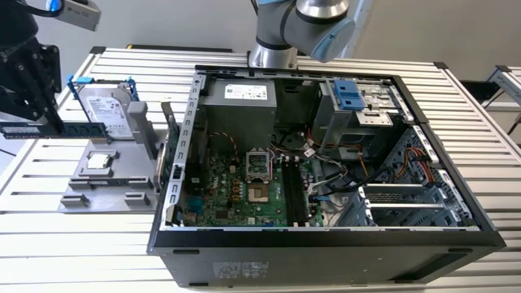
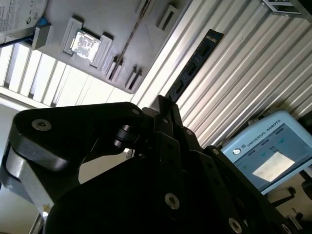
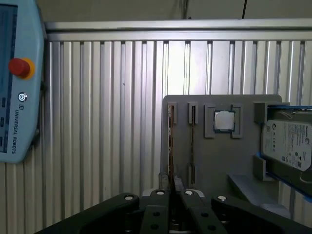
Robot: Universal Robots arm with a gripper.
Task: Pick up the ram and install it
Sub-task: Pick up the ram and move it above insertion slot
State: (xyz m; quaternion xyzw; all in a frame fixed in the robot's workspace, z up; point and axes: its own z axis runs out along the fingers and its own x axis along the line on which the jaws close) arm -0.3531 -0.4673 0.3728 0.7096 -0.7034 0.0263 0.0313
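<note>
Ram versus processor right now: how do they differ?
The ram is a long, narrow dark stick; the processor is a small silver square. The ram is gripped in the hand, off the grey fixture; the processor lies flat in a fixture pocket. Both are outside the case.

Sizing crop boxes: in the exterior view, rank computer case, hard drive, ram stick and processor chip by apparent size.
1. computer case
2. hard drive
3. ram stick, held up by the hand, so possibly inflated
4. processor chip
</note>
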